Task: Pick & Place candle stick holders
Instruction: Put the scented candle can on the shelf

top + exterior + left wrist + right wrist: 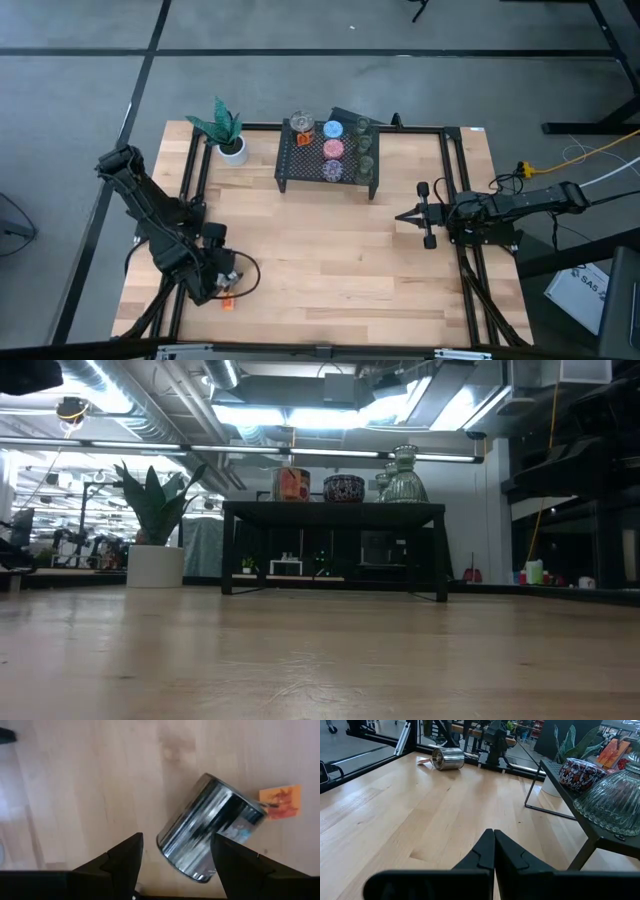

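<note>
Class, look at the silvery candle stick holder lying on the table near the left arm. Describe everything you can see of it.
The silvery candle stick holder is a small shiny metal-looking cup, its side showing streaked reflections. It lies tipped on its side on the pale wooden table, near the left front corner. An orange tag sits at one end. The left end effector hovers open above, fingers on either side, not gripping it.

1. Two dark, near-black jointed arms, matte, built of chunky blocky segments.
2. Left claw (172, 857): two black fingers (125, 857) with angular, stepped inner edges and flat faces.
3. Right claw (494, 845): black fingers with notched inner profiles, mounted on a broad black crossbar.
4. Black cable looped beside the left wrist; grey, white and yellow cables trailing from the right arm's base.
</note>
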{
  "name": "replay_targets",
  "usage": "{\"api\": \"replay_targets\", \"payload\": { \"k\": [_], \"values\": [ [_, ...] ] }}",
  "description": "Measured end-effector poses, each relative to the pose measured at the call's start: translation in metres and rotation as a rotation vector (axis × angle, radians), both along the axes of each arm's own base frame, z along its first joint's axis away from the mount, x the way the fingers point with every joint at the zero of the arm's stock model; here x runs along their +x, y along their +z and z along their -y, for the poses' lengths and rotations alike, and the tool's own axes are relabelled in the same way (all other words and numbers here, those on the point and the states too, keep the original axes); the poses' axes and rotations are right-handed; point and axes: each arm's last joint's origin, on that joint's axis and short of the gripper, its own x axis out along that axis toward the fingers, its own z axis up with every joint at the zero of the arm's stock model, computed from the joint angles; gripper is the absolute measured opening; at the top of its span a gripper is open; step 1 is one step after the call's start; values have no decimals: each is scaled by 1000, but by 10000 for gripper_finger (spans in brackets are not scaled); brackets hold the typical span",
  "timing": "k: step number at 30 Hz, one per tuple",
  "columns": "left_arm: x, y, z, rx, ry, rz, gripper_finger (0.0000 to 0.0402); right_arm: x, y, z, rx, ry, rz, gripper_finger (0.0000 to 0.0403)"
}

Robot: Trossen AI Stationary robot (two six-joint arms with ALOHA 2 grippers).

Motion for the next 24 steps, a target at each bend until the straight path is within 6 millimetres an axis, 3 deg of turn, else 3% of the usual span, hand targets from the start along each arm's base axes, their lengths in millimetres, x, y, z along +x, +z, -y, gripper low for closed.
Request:
{"api": "replay_targets", "payload": {
  "k": [7,18,24],
  "values": [
    [-1,0,1,14,-177,-53,229,0,0,0,0,0,0,3],
    [-1,0,9,-96,-256,-95,230,0,0,0,0,0,0,3],
    [-7,0,12,-98,-231,-101,267,0,0,0,0,0,0,3]
  ]
}}
